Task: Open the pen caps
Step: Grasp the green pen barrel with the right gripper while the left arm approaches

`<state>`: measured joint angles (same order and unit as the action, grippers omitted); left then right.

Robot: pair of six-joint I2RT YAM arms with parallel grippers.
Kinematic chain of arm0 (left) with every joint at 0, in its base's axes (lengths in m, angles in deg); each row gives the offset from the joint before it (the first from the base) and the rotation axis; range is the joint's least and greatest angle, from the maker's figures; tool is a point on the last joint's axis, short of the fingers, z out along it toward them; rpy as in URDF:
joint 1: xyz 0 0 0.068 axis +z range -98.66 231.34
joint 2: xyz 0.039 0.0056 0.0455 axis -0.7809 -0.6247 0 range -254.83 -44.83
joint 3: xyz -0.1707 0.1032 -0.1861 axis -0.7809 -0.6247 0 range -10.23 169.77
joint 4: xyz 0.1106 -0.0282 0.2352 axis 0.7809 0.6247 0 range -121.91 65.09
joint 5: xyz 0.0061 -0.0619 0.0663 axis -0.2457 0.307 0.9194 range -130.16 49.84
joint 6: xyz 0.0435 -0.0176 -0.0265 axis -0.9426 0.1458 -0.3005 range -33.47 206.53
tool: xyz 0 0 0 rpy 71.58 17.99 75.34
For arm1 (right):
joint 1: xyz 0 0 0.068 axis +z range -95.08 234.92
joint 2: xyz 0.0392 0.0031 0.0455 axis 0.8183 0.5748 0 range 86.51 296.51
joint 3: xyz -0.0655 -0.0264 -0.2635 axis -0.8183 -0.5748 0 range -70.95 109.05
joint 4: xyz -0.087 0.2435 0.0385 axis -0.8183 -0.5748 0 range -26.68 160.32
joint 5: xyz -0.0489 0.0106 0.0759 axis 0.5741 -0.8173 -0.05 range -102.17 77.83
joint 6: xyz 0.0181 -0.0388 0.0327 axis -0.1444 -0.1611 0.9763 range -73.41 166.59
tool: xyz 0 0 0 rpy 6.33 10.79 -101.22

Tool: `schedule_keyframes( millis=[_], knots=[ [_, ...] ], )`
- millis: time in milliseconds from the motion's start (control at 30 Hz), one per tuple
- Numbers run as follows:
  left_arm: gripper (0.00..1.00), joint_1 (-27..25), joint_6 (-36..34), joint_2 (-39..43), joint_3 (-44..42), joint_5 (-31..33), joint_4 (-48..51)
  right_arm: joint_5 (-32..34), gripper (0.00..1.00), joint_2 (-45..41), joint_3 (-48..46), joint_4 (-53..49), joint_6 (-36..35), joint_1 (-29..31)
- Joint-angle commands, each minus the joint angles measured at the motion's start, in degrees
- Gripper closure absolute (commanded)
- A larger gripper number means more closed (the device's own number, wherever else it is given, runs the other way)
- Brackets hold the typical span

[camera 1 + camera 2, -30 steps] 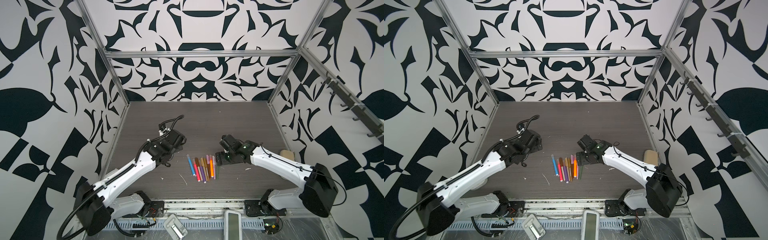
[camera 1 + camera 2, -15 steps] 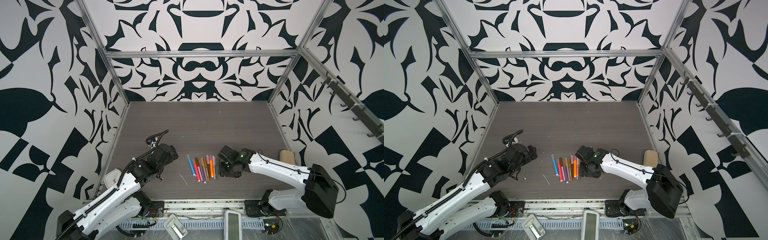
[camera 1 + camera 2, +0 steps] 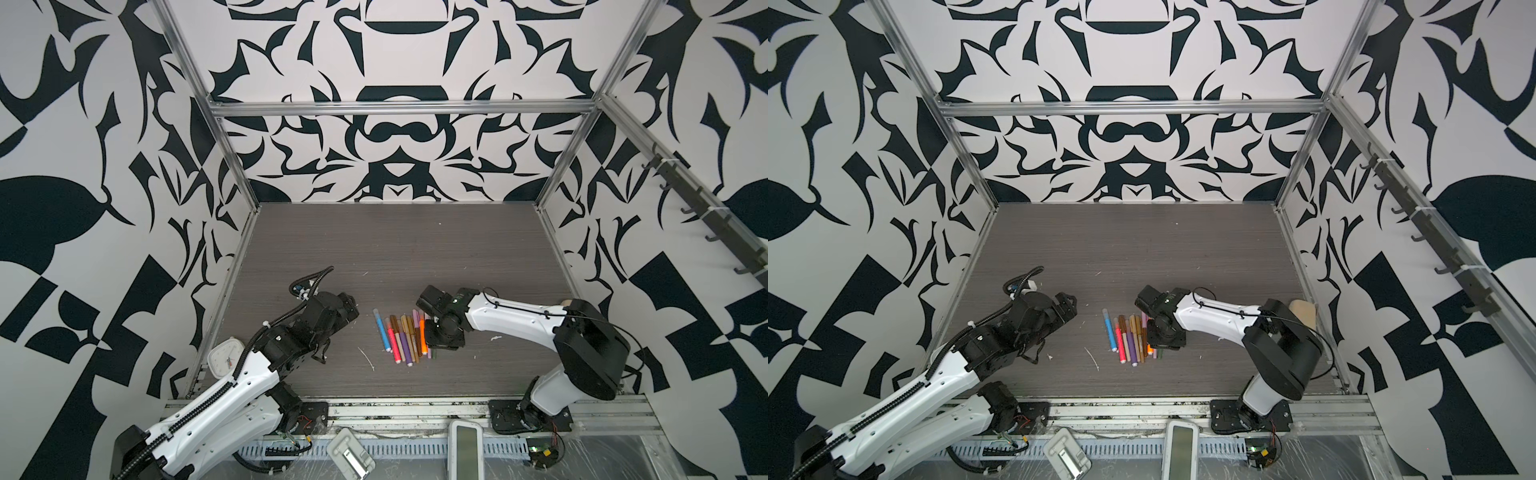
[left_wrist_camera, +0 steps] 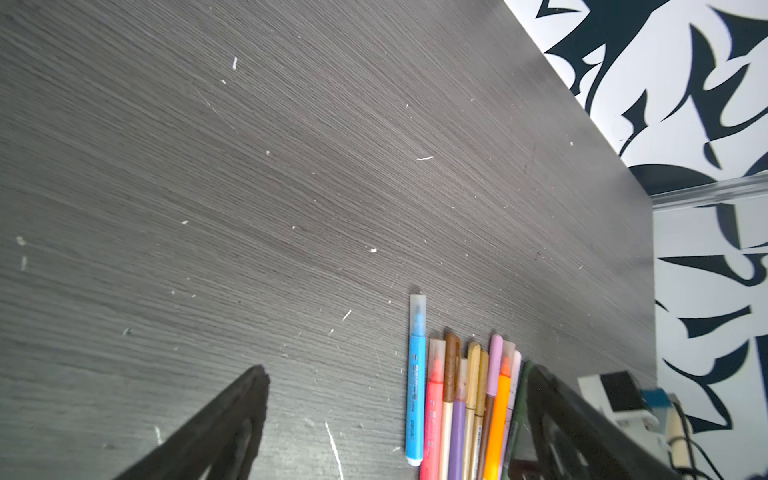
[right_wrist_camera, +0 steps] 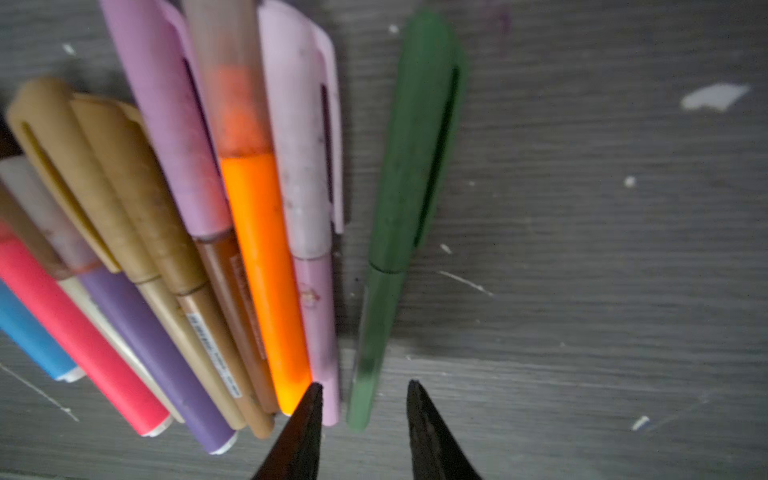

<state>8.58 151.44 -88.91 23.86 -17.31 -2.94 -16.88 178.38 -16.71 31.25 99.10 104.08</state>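
no pen caps off yet; right gripper is straddling the green pen unclamped, left gripper is hanging open

- Dark wood-grain table is stretching back to the black-and-white patterned wall.
- White clock is sitting just past the table's left edge.
- Tan block, possibly a sponge, is resting by the right wall.
- White scraps are lying scattered on the table.
- Hook rail is running along the right wall.

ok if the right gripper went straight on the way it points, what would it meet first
Probably the dark green pen: its barrel end lies between the open fingertips of the right gripper, beside the light pink pen. Depth is unclear.
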Motion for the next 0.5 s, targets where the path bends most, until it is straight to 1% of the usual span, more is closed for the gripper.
schedule_keyframes(
  millis=[0, 33, 100, 267, 467],
  knots=[
    [0.01, 0.0, 1.6, 2.0, -1.5, 0.4, 2.2, 0.7, 0.7, 1.0, 2.4, -1.4, 0.0, 0.2],
    [0.01, 0.0, 1.6, 2.4, -1.5, 0.8, 2.6, 0.7, 0.7, 1.6, 2.6, -1.4, 0.3, 0.2],
    [0.01, 0.0, 1.1, 3.1, -1.6, 1.4, 3.2, 1.0, 0.78, 2.5, 3.1, -2.2, 0.8, 0.2],
    [0.01, 0.0, -0.3, 3.7, -1.3, 2.3, 3.4, 2.5, 0.8, 2.3, 3.4, -2.8, 1.5, 0.2],
    [0.01, 0.0, -2.1, 1.4, 0.0, 1.9, 2.4, 2.8, 0.8, 2.4, 2.6, -3.4, 1.5, 0.3]
  ],
)
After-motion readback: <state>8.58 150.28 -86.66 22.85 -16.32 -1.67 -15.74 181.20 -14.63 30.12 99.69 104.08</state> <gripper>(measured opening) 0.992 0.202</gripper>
